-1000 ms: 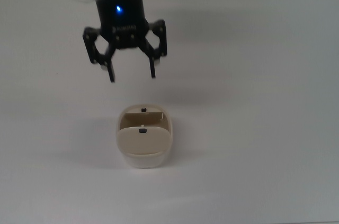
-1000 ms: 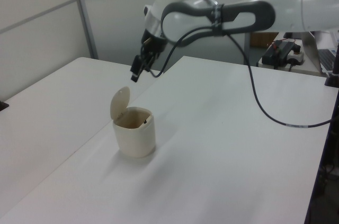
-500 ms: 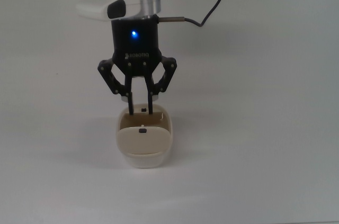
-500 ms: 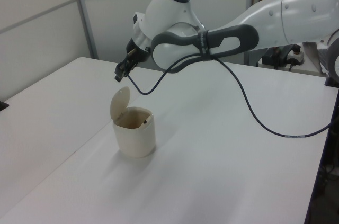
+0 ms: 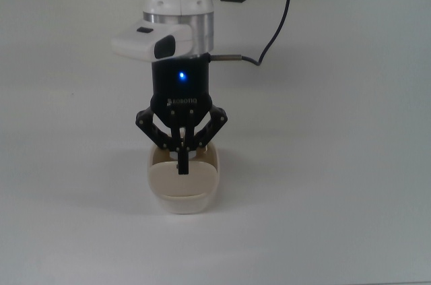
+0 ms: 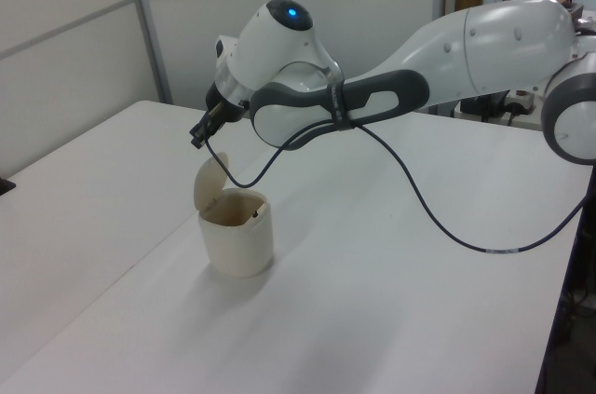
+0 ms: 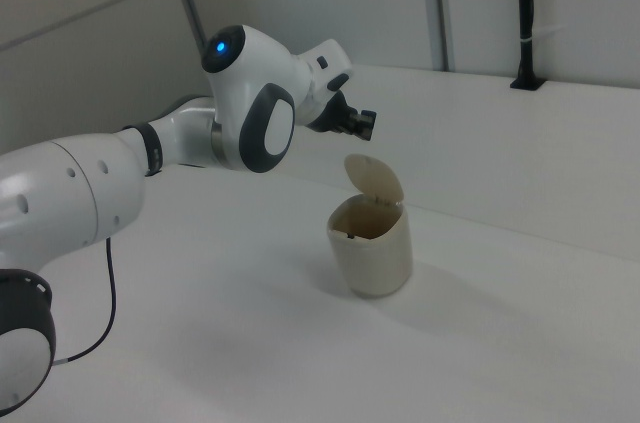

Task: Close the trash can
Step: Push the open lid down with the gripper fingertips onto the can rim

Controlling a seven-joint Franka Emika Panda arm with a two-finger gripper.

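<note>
Top view: fingers (image 5: 182,164) pinched together above trash can (image 5: 183,187).

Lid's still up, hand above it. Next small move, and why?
Probably lower the hand onto the upper edge of the lid and push it down toward the opening. The trash can stands on the table with its lid raised almost upright, and the hand, fingers shut, hangs just above the lid's top, not visibly touching it in the left view.
</note>
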